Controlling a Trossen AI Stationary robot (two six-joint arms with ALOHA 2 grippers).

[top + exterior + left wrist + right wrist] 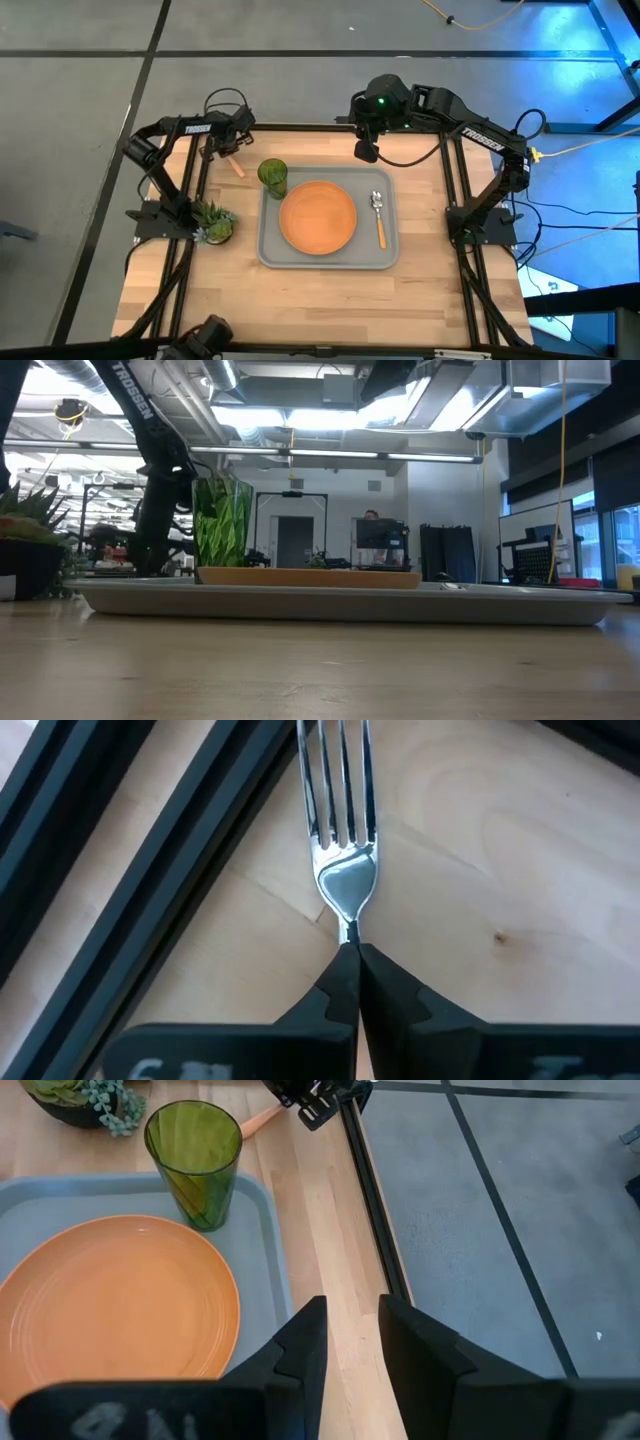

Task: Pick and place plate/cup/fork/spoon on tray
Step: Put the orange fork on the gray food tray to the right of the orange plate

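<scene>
Our left gripper (355, 970) is clenched on the fork (345, 840) at the table's far-left corner, ready to lift; plate (317, 217), cup (273, 175) and spoon (379, 215) already sit on the tray (330, 260). Our right gripper (350, 1335) waits released, far side.

You are looking past the left gripper (352, 982), its two dark fingers (322, 1000) pressed together on the neck of the fork (345, 880). The silver tines point away over the pale wooden table (500, 890). Dark frame rails (150, 860) cross beside it; the handle seems hidden.
</scene>
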